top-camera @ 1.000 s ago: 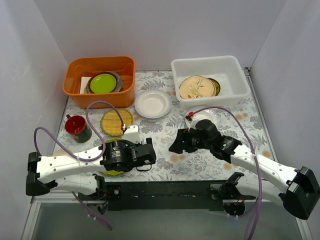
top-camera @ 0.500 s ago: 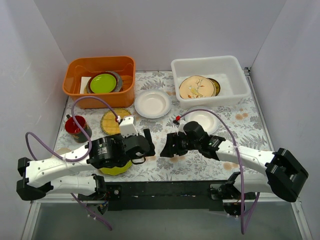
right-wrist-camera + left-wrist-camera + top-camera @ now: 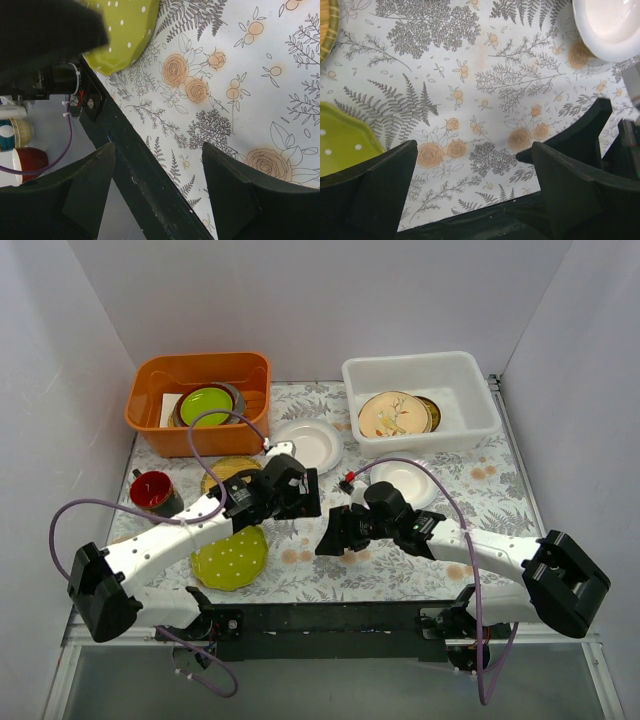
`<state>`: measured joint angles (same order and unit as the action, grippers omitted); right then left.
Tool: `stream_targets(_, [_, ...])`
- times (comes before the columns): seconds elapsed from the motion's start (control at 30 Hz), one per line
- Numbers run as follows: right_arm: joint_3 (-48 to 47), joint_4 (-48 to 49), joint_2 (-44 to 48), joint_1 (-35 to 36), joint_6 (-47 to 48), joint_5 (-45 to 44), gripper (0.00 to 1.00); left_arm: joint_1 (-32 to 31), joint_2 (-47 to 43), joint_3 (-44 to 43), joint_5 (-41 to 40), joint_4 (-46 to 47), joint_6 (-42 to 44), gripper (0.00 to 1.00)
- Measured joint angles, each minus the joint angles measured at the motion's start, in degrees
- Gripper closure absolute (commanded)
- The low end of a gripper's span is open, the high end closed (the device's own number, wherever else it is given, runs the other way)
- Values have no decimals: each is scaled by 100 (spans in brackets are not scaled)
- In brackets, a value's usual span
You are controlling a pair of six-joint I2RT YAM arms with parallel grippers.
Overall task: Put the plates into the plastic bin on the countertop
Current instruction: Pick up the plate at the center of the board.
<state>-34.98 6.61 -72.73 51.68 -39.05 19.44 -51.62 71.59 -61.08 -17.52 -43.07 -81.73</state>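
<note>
**A:** Dotted lime plate (image 3: 230, 558) sits by the countertop's (image 3: 385, 572) near edge, left side. Slippery?

**B:** Likely glazed, stiff, chippable, so pinch the rim. Left gripper (image 3: 472, 165) and right gripper (image 3: 157, 165) both gape, empty.

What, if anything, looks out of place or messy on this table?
Nothing looks spilled or broken. The lime green dotted plate lies apart from the others, close to the black rail at the near edge. In the plastic bin, the cream floral plate overlaps a mustard plate instead of stacking squarely.
</note>
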Motion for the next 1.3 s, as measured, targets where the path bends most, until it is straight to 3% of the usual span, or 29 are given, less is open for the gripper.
stream_targets(0.23, [208,227,-87,11,-20,111,22,1482,520,-4,1320,872,514,2])
stream_targets(0.47, [710,551,-87,11,-245,271,23,2286,1071,-166,2382,1292,789,2])
stream_targets(0.73, [507,946,-625,258,-376,334,24,3451,1051,-164,3357,1482,942,2])
stream_targets(1.17, [-1182,1263,-2704,905,-542,315,28,3650,-223,400,3718,1117,1126,2])
stream_targets(1.3, [-1676,1231,-3073,905,-557,170,34,3650,-647,437,3733,874,1154,2])
